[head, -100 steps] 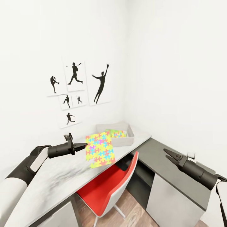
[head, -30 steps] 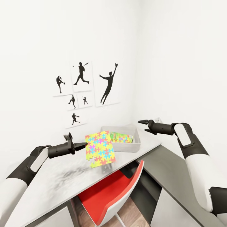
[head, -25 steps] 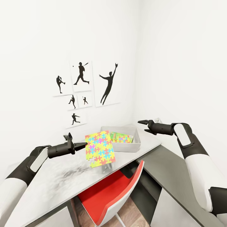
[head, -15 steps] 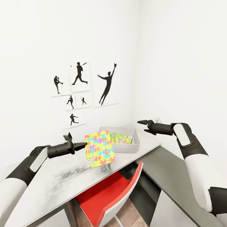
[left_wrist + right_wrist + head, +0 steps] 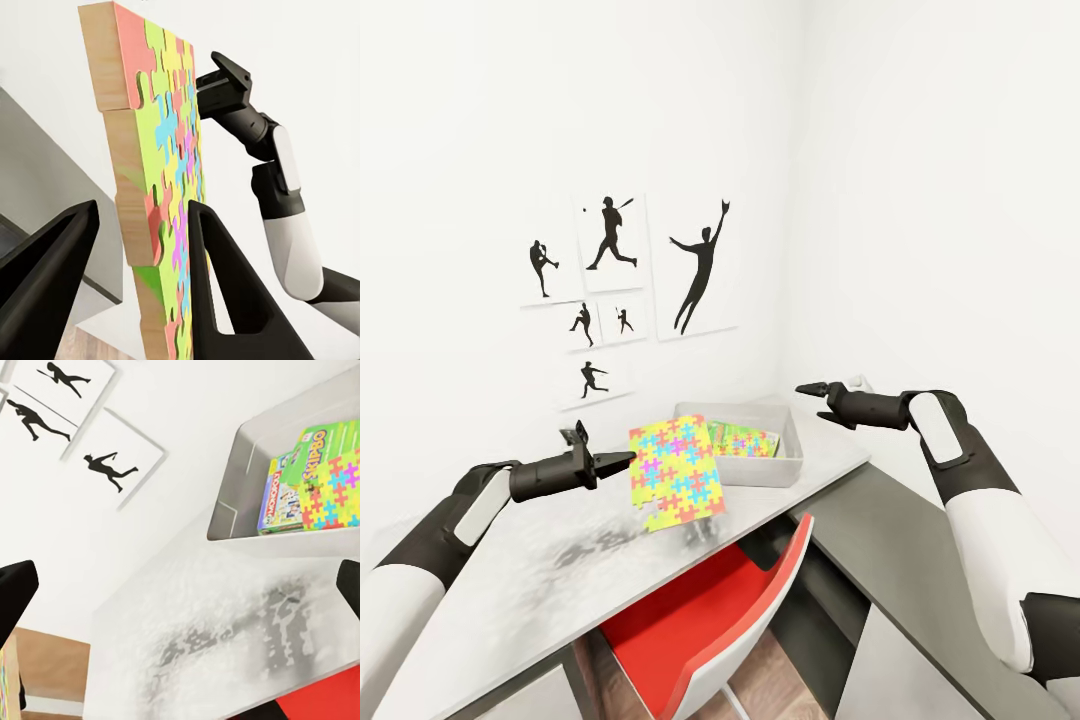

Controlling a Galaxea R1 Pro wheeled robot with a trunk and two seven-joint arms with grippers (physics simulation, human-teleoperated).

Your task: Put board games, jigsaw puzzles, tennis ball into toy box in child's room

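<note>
My left gripper (image 5: pixel 622 461) is shut on a jigsaw puzzle (image 5: pixel 676 474), a bright panel of interlocking pieces held upright on edge above the table (image 5: pixel 550 575), just left of the toy box (image 5: pixel 762 472). In the left wrist view the puzzle (image 5: pixel 161 217) stands between both fingers (image 5: pixel 217 285). The pale toy box (image 5: pixel 238 502) holds a green-edged board game (image 5: pixel 296 484) with another puzzle panel (image 5: pixel 339 486) on it. My right gripper (image 5: pixel 801 387) hovers open at the box's far right corner, nothing in it.
A red chair (image 5: pixel 705 605) is tucked under the table's front edge. A lower dark grey desk section (image 5: pixel 905 545) runs to the right under my right arm. Framed sport silhouettes (image 5: pixel 622 290) hang on the white wall behind.
Since 3.3 s ago my right arm rose from low on the right to beside the toy box. Over the last second the view shifted slightly; both arms and the held puzzle stayed put.
</note>
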